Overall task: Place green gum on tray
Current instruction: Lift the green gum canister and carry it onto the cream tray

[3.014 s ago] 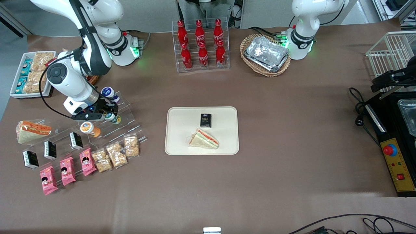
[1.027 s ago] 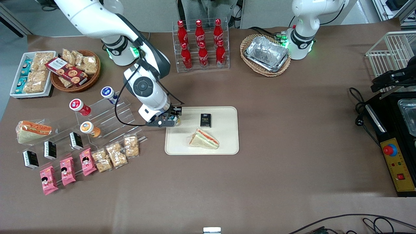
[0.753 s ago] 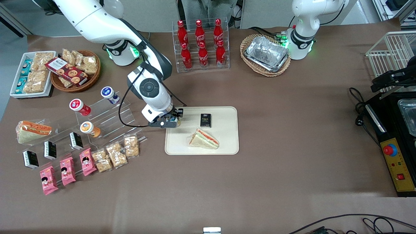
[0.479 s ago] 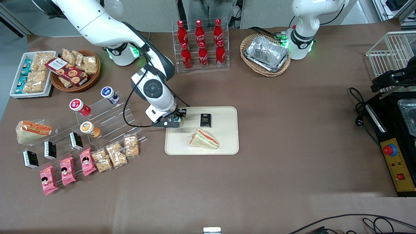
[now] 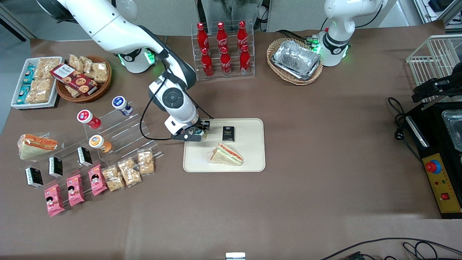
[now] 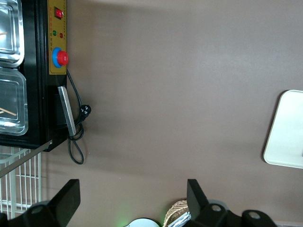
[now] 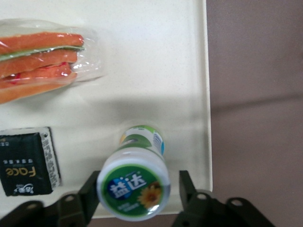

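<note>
1. The table (image 5: pixel 306 202) was covered in plain brown material, and the cream-white tray (image 5: pixel 249 159) lay near its middle.
2. The gripper (image 5: pixel 197 136) hung over the tray's end toward the working arm.
3. In the right wrist view the green gum (image 7: pixel 134 190) sat between the two fingers (image 7: pixel 90 194), lid toward the camera; the fingers stood a little clear of its sides, so whether they pressed it could not be told.
4. A wrapped sandwich (image 5: pixel 226 154) and a small black box (image 5: pixel 228 133) lay on the tray, the box farther from the front camera.
5. A clear rack of red cola bottles (image 5: pixel 223 48) stood farther from the camera than the tray.
6. Toward the working arm's end were clear stepped stands (image 5: pixel 122 124) with a red-lidded jar (image 5: pixel 87 118), a blue-lidded jar (image 5: pixel 121 104) and an orange-lidded jar (image 5: pixel 99 143).
7. Toward the parked arm's end were a wicker basket of foil trays (image 5: pixel 295 60), a black machine (image 5: pixel 438 162) and a white wire rack (image 5: pixel 431 59).
</note>
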Robot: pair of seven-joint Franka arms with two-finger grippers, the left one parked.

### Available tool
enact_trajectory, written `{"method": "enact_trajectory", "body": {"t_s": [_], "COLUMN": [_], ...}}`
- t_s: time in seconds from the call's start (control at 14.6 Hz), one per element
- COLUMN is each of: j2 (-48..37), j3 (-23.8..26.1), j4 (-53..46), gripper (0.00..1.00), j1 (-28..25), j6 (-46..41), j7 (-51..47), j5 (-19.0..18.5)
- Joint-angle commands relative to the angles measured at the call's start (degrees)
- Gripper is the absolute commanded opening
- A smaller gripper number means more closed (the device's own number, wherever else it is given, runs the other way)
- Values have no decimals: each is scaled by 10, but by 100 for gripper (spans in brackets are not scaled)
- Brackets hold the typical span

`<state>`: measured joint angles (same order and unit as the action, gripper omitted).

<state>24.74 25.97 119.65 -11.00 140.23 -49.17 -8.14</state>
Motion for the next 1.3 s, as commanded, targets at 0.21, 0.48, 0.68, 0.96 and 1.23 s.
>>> {"method": "enact_trajectory", "body": {"t_s": [0.21,0.48,0.68,0.96,1.23], "j2": [-23,-146,-194,-195,-208], "j3": [-3,-3,-5,-5,-7], "j4": [-6,-38,-134,-245,-270], "gripper": [100,100,100,100,100], "j1": [4,42,54,144,256], "j6": [1,-129,-307,-441,-450], "j7": [-15,2,44,120,308], "j5": [-18,-8,25,72,72]}}
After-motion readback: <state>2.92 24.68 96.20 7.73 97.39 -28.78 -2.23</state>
